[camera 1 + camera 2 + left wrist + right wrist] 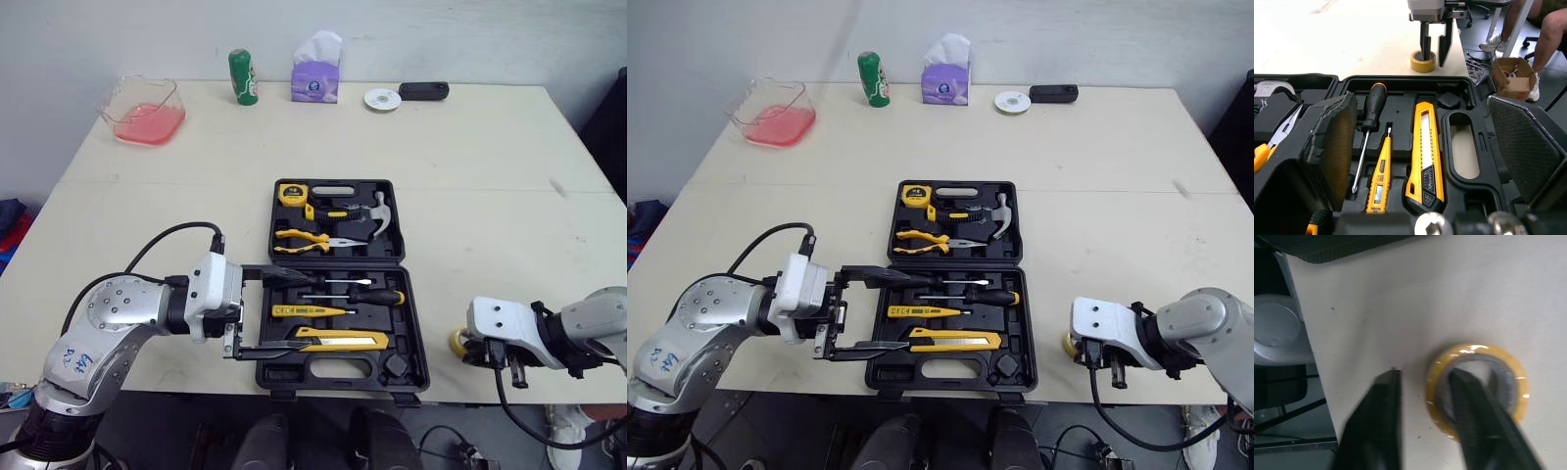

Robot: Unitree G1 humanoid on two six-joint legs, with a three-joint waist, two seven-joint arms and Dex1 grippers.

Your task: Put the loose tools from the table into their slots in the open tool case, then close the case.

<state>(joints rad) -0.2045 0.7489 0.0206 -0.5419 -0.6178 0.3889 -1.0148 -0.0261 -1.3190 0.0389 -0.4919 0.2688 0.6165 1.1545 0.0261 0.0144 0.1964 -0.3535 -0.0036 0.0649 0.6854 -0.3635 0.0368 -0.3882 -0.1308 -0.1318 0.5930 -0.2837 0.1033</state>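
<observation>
Right end effector closing, one finger inside yellow tape roll, near right of bench; left end effector open over tool case.

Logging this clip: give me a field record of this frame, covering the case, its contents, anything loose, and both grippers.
Case: tool case open, flat on the table
In slots: tape measure, hammer, pliers, screwdriver, tester pen, utility knife
Loose: yellow tape roll, right of the case, near the table's front edge
Left gripper: open, over the case's near half
Right gripper: closing, one finger in the roll's hole, one outside
Closing: not yet done
</observation>
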